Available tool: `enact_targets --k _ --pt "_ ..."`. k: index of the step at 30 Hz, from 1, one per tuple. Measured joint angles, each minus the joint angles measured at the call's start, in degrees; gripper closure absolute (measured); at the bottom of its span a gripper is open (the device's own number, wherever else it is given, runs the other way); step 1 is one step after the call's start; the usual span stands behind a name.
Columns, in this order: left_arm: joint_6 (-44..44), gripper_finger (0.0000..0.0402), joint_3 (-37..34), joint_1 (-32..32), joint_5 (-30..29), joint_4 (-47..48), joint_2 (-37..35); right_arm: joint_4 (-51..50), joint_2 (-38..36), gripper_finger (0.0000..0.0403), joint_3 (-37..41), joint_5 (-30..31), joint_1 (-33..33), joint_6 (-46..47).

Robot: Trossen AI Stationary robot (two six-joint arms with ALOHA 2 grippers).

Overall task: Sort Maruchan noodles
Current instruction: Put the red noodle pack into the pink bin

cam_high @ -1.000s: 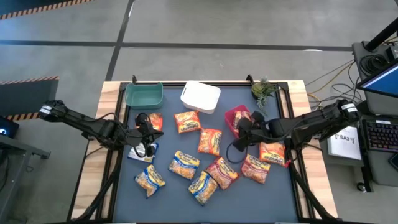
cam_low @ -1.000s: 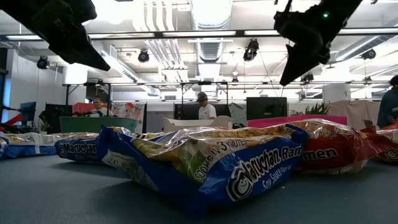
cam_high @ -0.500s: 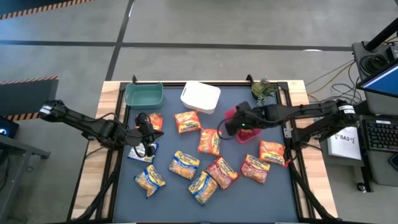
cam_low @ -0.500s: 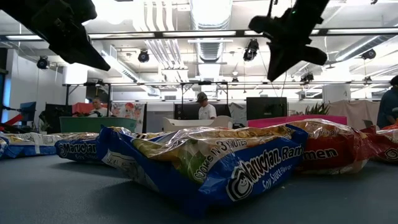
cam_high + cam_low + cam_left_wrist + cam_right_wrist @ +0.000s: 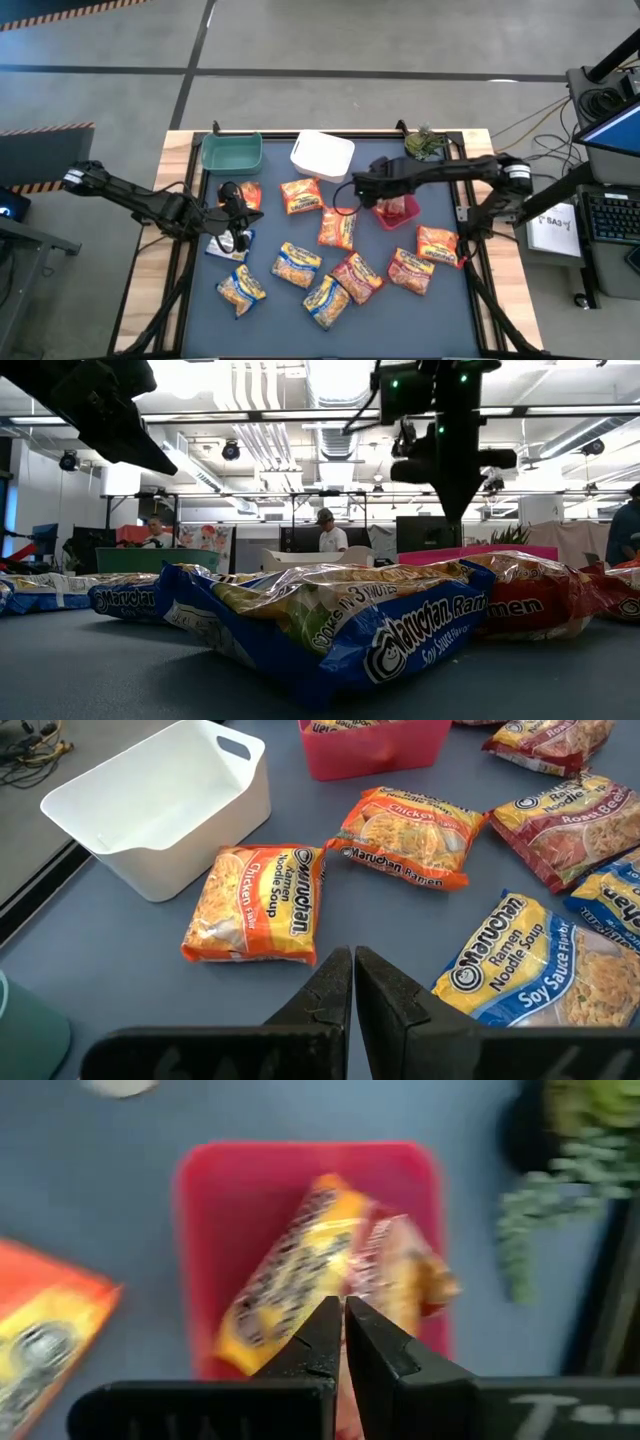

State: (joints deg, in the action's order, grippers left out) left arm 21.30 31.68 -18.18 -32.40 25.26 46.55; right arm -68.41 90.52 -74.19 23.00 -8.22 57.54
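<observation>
Several Maruchan noodles packets lie flat on the dark mat, among them an orange one (image 5: 301, 196), a blue one (image 5: 240, 288) and a red one (image 5: 357, 277). Two more packets (image 5: 330, 1270) lie inside the red bin (image 5: 392, 210). My right gripper (image 5: 368, 190) hangs shut above the red bin, pointing steeply down, with nothing in it (image 5: 342, 1315). My left gripper (image 5: 240, 208) waits shut above the mat's left part, near an orange chicken packet (image 5: 258, 903); nothing is between its fingers (image 5: 353, 970).
A green bin (image 5: 231, 152) and a white bin (image 5: 322, 156) stand along the mat's far edge, with a small plant (image 5: 425, 143) at the far right corner. A blue soy-sauce packet (image 5: 340, 625) lies close to the low camera. People stand in the room behind.
My right gripper has swung from beside the red bin's near side toward the table's far edge. It has tipped to point more steeply down and rolled, and now hangs over the red bin, still shut. The packets have not moved.
</observation>
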Motion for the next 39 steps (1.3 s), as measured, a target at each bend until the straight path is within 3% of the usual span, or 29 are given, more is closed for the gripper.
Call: enact_targets --k 17,39 --pt "0.02 0.0402 0.0 -0.01 -0.01 0.04 0.06 -0.97 5.18 0.027 0.02 2.01 -3.66 7.42" --pt "0.22 0.0402 0.0 0.0 -0.01 0.04 0.08 -1.78 11.61 0.0265 0.37 4.47 -4.21 10.84"
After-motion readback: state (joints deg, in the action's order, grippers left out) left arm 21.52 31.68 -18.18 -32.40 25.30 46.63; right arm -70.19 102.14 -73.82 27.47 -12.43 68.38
